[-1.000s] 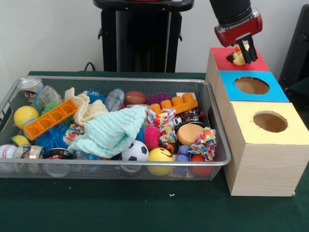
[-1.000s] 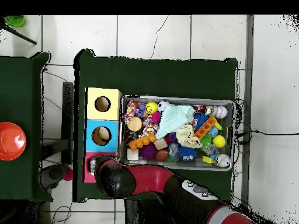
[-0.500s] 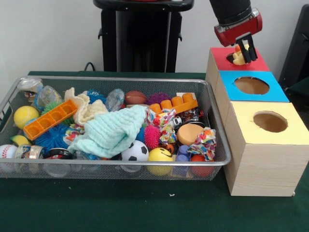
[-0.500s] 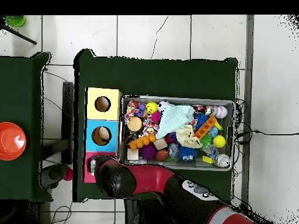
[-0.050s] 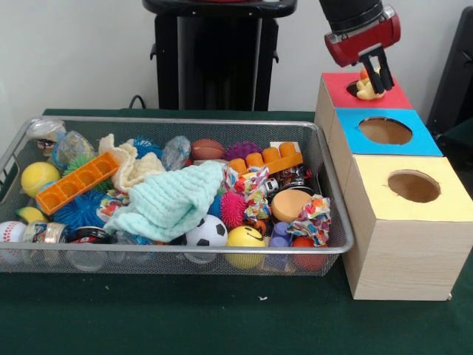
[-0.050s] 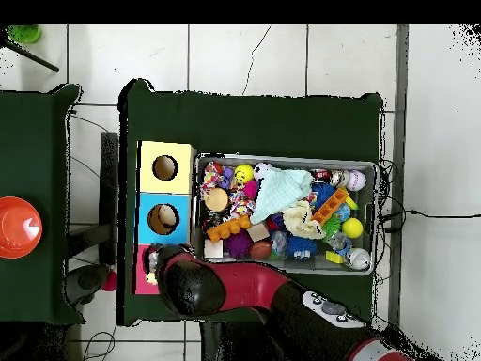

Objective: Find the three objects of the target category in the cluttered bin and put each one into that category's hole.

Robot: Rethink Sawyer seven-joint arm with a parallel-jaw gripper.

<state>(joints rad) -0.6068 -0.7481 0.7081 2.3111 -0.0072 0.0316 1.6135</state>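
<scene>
Far off to the tool's side, the wire mesh bin (image 5: 325, 185) sits on the green bench (image 5: 185, 318), packed so full that much of it is half buried. At its end farthest from the tool a yellow ball (image 5: 38, 177) and an orange tray (image 5: 76, 183) lie near the rim, with a baseball (image 5: 11, 231) showing only in part behind the mesh. A mint-green cloth (image 5: 171, 203) covers the middle and hides whatever lies under it. A soccer ball (image 5: 206, 232) and a yellow smiley ball (image 5: 245, 238) rest against the front wall, and an orange disc (image 5: 289, 205) lies nearer the tool.

Beside the bin stands a wooden box row: the yellow-topped box (image 5: 409, 222), the blue-topped box (image 5: 384, 133) and the red-topped box (image 5: 362, 92). The tool (image 5: 376, 65) hangs just above the red top, its two black fingers spread apart and holding nothing. Directly beneath it a yellow rubber duck (image 5: 367, 88) sits at the red box's hole, which it largely hides. From overhead the arm (image 6: 202, 291) covers the tool entirely.
</scene>
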